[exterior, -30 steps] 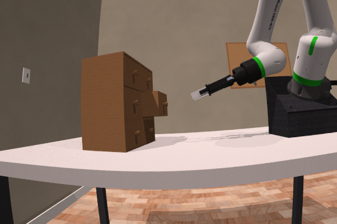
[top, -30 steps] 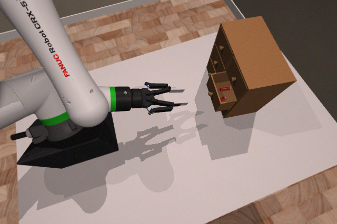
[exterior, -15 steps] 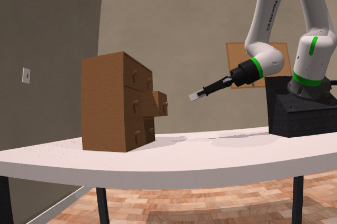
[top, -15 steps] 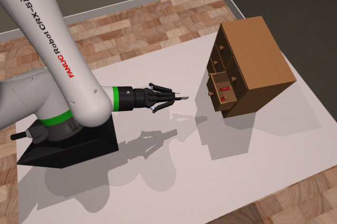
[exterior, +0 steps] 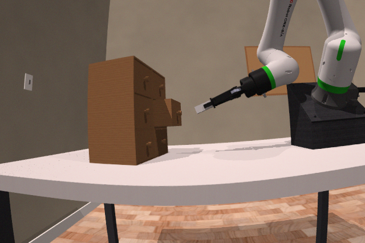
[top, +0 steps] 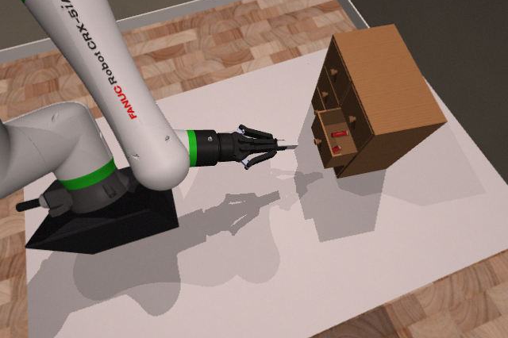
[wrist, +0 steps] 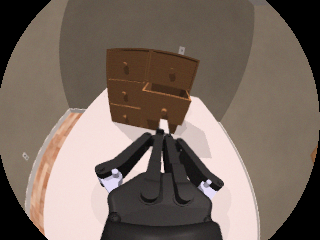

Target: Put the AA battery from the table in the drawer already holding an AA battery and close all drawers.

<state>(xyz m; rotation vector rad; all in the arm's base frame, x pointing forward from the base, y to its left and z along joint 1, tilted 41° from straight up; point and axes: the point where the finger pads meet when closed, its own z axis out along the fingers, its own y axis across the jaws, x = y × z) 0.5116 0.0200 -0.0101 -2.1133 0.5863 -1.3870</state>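
The small wooden chest (top: 377,100) stands at the table's far right. Its middle-row drawer (top: 338,137) is pulled out part way and stays level. Two red AA batteries (top: 339,133) (top: 336,148) lie inside it. The other drawers look pushed in. My gripper (top: 293,147) is shut and empty. It hovers tilted fingertips-down in the air, pointing at the open drawer's front and a short gap away from its knob (top: 317,141). In the side view the closed fingertips (exterior: 200,108) sit at the height of the drawer (exterior: 172,112). In the wrist view the fingers (wrist: 160,135) meet below the drawer (wrist: 166,99).
My black base block (top: 102,219) stands at the table's left. The chest sits near the table's far right edge, with dark walls close behind it. A brown panel (exterior: 278,69) hangs on the wall behind the arm.
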